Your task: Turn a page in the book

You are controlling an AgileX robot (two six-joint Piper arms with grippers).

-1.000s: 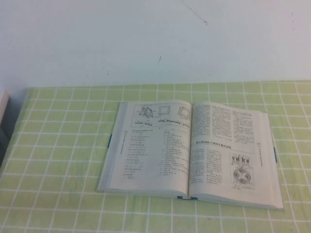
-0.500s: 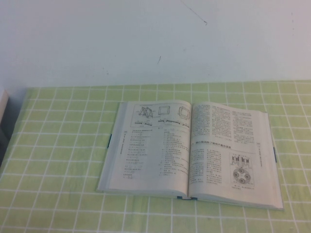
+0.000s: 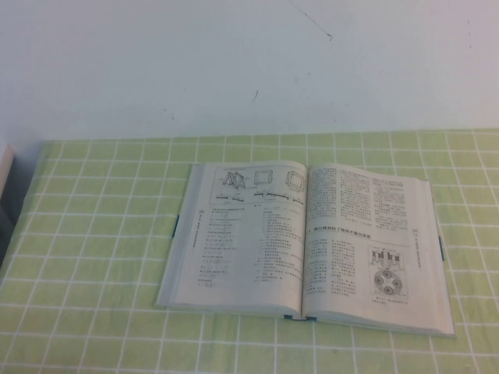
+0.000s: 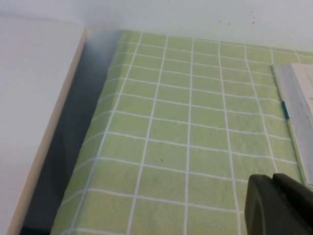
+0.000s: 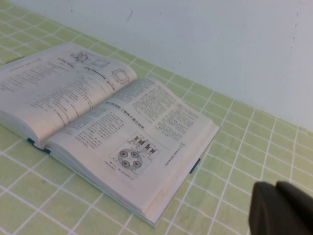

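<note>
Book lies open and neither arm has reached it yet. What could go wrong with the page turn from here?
The right-hand page lies flat on a thick stack, so several leaves may lift together. The book rests loose on the checked cloth and may slide. The left gripper and right gripper sit off the book.

Left claw over green checked cloth; book edge nearby.
</note>
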